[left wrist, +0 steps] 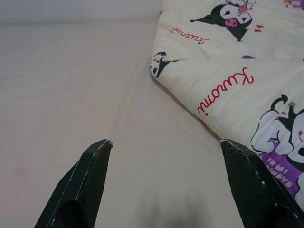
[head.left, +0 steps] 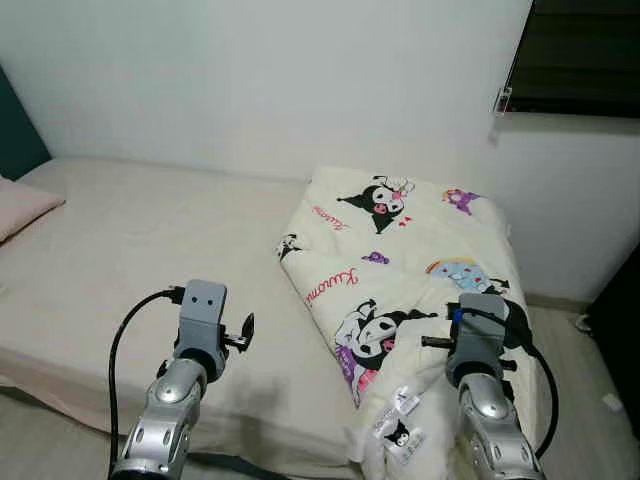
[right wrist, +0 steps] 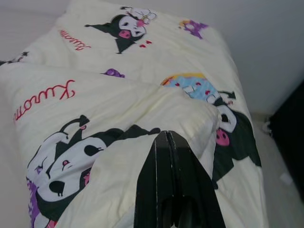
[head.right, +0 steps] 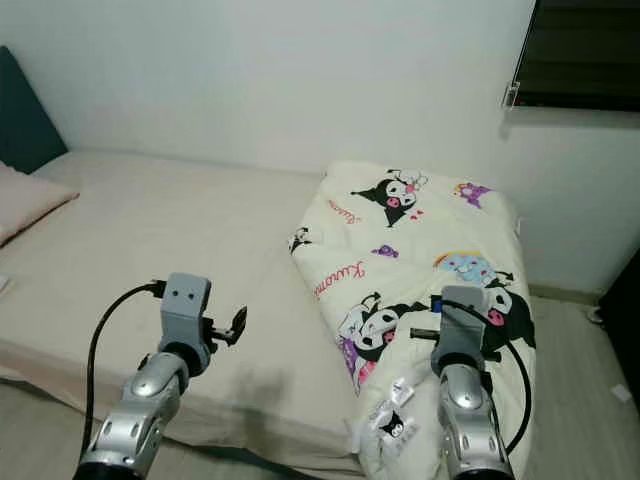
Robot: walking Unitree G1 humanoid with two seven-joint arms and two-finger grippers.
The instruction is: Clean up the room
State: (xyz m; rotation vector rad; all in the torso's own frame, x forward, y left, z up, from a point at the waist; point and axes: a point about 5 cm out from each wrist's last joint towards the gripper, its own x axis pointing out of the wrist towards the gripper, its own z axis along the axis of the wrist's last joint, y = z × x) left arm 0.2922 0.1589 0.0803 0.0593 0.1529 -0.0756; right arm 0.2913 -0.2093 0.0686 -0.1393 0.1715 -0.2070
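A cream blanket (head.left: pixel 400 250) printed with black-and-white cartoon figures lies folded over the right end of the bed, and its near corner with white labels (head.left: pixel 398 418) hangs over the bed's front edge. My left gripper (left wrist: pixel 166 142) is open, held well above the bare beige sheet (head.left: pixel 150 230) just left of the blanket's folded edge. My right gripper (right wrist: pixel 166 134) is shut, its fingers pressed together with the tips at a raised fold of the blanket. I cannot tell whether cloth is pinched between them.
A pink pillow (head.left: pixel 20 205) lies at the bed's far left by a dark headboard (head.left: pixel 18 130). A white wall runs behind the bed, with a dark window (head.left: pixel 580 55) at upper right. Floor (head.left: pixel 590 370) and dark furniture (head.left: pixel 628 340) lie beyond the bed's right end.
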